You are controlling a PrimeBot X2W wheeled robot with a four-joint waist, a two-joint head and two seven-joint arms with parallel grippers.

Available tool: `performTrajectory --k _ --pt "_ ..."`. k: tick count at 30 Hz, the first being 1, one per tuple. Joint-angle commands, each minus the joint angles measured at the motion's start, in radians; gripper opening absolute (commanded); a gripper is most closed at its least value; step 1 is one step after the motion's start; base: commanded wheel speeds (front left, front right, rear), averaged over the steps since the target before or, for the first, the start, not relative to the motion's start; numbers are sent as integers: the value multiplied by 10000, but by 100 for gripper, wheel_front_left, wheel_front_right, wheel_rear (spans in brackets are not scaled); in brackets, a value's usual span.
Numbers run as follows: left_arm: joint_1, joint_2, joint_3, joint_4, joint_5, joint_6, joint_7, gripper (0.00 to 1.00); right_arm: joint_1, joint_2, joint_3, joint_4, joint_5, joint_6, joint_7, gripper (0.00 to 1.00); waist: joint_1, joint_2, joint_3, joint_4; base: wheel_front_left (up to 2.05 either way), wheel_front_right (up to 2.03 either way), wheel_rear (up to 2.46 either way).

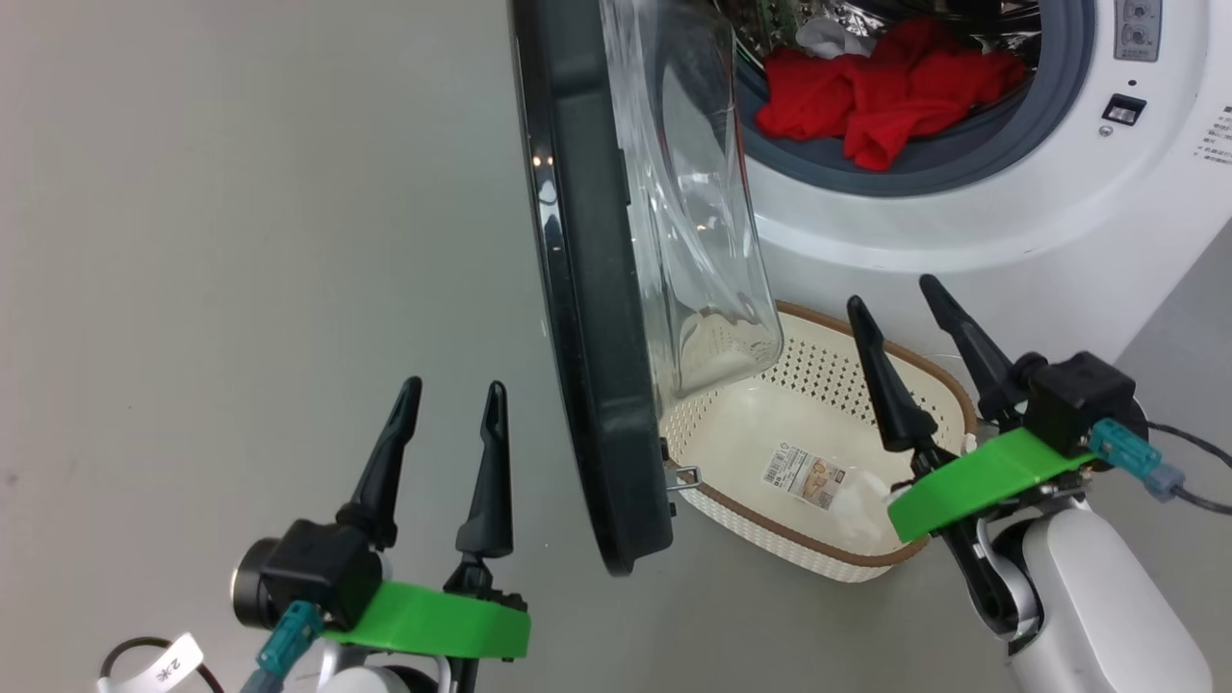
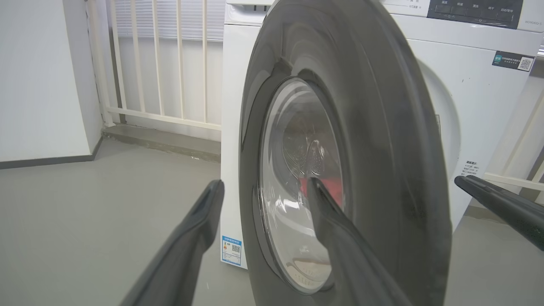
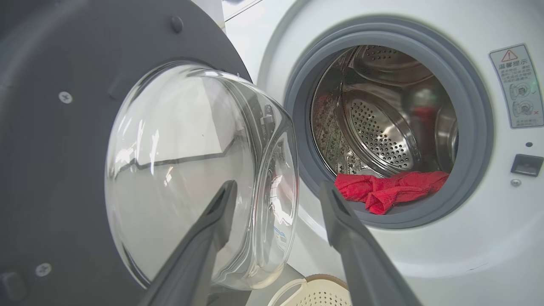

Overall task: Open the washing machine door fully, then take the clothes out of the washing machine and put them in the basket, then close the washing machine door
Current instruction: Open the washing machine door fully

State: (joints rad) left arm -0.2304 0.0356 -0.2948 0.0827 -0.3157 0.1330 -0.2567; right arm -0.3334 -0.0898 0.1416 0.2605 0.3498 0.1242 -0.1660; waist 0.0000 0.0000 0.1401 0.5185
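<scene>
Fingers: the left gripper's (image 1: 455, 383) two long dark fingers (image 1: 383, 472) stand apart with nothing between them. The right gripper's (image 1: 892, 290) pair is also spread wide and empty.
Left arm pose: low at the lower left of the head view, with a green bracket at the wrist. The fingers point up that view, on the outer side of the door and apart from it.
Right arm pose: a pale forearm (image 1: 1088, 597) rises at the lower right. The fingers slant up and left over the basket towards the machine front, touching nothing.
Door: the large round washing machine door (image 1: 577, 289), with a glossy black rim and a bulging clear glass bowl, is swung out. It stands edge-on in the head view, between the two grippers.
Clothes: the bright red fabric clothes (image 1: 876, 91) lie at the bottom of the drum, with one fold spilling onto the grey rubber gasket (image 3: 476, 127).
Basket: the cream-white perforated plastic basket (image 1: 828, 371) with a brown rim sits on the floor, just before the big white washing machine (image 1: 962, 231). It is partly under the glass bowl, and a label sticker (image 1: 807, 476) lies on its bottom.
Left wrist view gives: the door's outer face, a blue label (image 2: 231, 250) low on the machine's side and a dark control panel (image 2: 476, 12) on top. One finger of the right gripper shows at the right edge.
Right wrist view gives: the door's inner face with its screws, the perforated steel drum (image 3: 382, 127) and a warning sticker (image 3: 516, 85).
Room: a smooth grey floor (image 1: 241, 241), a white barred railing (image 2: 170, 63) and a white wall (image 2: 38, 76) with dark skirting.
</scene>
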Motion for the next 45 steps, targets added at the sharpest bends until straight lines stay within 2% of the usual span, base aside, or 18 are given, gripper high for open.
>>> performTrajectory --k 1,8,19,38,39,41,45 --pt "-33 146 375 -336 156 62 -51 100 120 181 13 -373 -402 65 -191 100 0 0 13 -27 0 0 0" --pt "64 146 394 -416 197 104 -51 100 886 385 -314 -711 -1048 65 -589 100 0 0 1 -128 0 0 0" --pt "159 146 434 -378 271 124 -51 100 1796 394 -107 -993 -1088 65 -872 100 0 0 -84 -205 0 0 0" --pt "179 146 446 76 263 50 -51 100 2114 395 109 -1019 -1015 65 -910 100 0 0 -229 -229 0 0 0" --pt "172 146 440 99 262 40 -51 60 2122 395 118 -1015 -1001 65 -910 100 0 0 -238 -227 0 0 0" --pt "152 146 421 102 244 11 -51 0 2137 395 127 -1003 -971 65 -911 100 0 0 -251 -225 0 0 0" --pt "47 146 402 -240 259 -6 -51 0 2153 396 103 -989 -927 65 -914 100 0 0 -264 -230 0 0 0"
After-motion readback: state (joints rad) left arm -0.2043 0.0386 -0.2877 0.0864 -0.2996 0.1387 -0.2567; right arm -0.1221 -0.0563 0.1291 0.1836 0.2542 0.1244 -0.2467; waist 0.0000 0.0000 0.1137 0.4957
